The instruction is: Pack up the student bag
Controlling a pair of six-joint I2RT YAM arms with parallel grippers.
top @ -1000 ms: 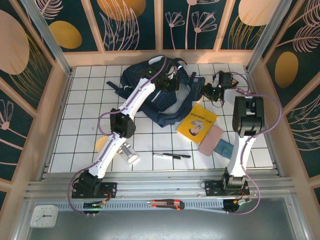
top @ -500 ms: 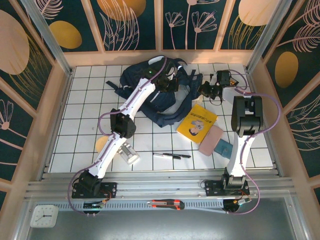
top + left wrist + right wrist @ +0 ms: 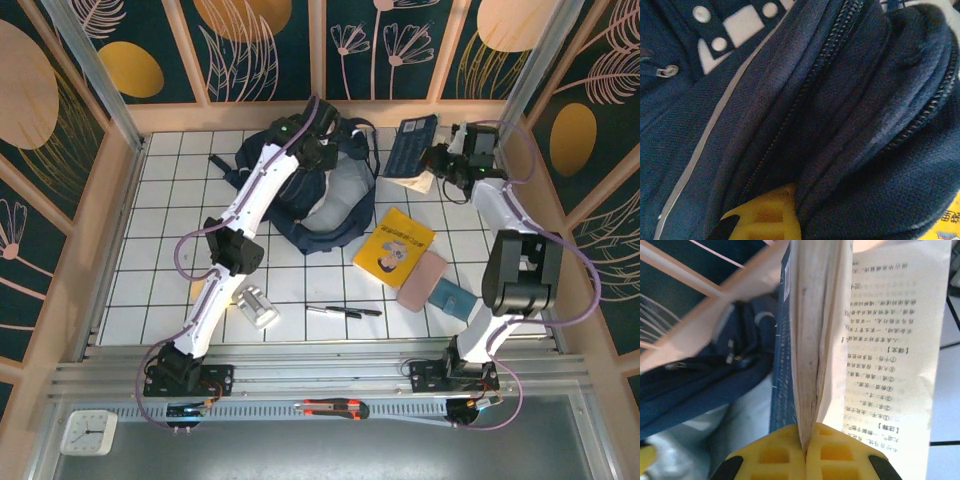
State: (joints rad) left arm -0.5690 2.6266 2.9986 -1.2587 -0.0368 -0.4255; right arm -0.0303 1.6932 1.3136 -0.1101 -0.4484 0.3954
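Packing at an early stage. The left gripper (image 3: 318, 145) is clamped on the student bag's (image 3: 875, 165) zipper lip. The right gripper (image 3: 807, 452), right of the bag, pinches a blue book (image 3: 412, 148) (not yet inside). In front of the bag, a yellow book (image 3: 395, 245), pink pouch (image 3: 421, 280) and pen (image 3: 343, 311) lie unpacked.

Probably a robot lab cell, gridded white tabletop (image 3: 170, 200), floral wall panels (image 3: 400, 50), aluminium frame rails (image 3: 330, 375).
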